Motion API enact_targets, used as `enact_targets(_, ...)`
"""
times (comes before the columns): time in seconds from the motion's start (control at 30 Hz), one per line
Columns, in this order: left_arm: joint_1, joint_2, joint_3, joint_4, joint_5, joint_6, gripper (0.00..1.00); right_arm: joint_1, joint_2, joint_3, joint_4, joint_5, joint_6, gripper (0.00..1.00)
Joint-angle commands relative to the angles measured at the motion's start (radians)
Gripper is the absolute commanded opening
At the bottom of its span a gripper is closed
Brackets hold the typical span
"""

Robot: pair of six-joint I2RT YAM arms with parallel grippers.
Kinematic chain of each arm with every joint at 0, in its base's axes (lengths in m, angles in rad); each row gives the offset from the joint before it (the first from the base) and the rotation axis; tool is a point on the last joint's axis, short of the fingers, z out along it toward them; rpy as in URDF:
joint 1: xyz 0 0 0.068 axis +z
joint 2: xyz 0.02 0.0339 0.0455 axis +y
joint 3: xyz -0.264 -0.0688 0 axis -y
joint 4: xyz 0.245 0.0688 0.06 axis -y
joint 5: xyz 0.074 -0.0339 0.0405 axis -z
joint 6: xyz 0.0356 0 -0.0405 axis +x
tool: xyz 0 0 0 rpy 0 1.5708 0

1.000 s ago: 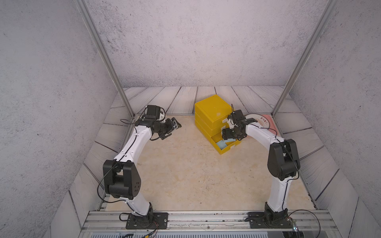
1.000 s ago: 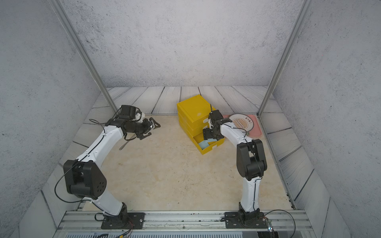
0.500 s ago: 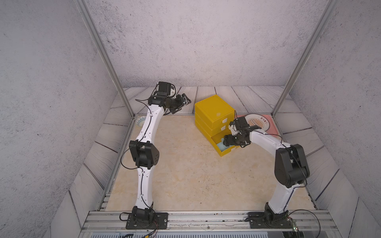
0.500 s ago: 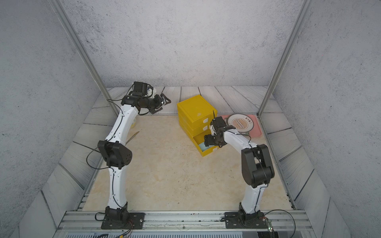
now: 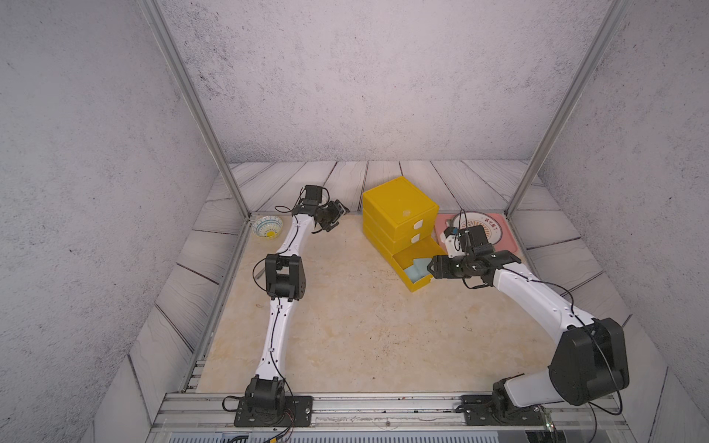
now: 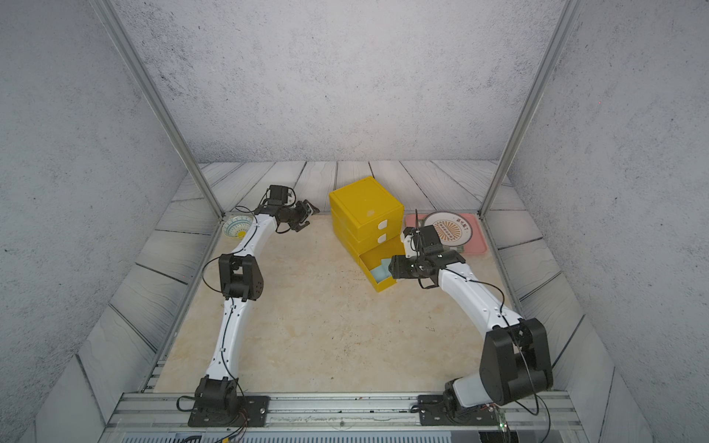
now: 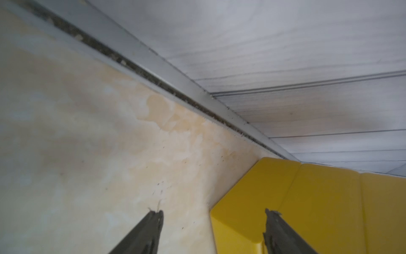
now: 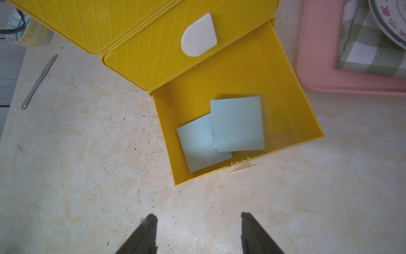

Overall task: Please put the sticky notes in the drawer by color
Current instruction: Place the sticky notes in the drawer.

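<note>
Blue notes [image 8: 237,123] filed; drawer [image 8: 285,77] open
No other notes are seen; closing is judged left. Left gripper [image 7: 214,212] and right gripper [image 8: 197,216] are parted, empty.

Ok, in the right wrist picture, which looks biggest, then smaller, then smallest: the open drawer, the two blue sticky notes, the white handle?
1. open drawer
2. upper blue note and lower blue note: they look alike, and the lower one is partly covered
3. white handle
</note>
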Motion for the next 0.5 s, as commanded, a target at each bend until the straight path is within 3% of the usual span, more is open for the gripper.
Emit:
enact_targets(0.0, -0.008, 0.093, 0.076, 0.169, 0.028, -0.096, 0.74, -0.005, -0.053, -0.045, -0.019, -0.008, 0.044, 0.52)
enact_targets(0.1, -0.021, 0.145, 0.077, 0.238, 0.026, -0.138, 0.71, -0.008, -0.061, -0.082, -0.021, 0.003, 0.064, 0.38)
enact_targets(0.47, -0.09, 0.226, 0.076, 0.388, -0.047, -0.162, 0.7, -0.063, -0.018, -0.202, 0.045, 0.01, 0.107, 0.37)
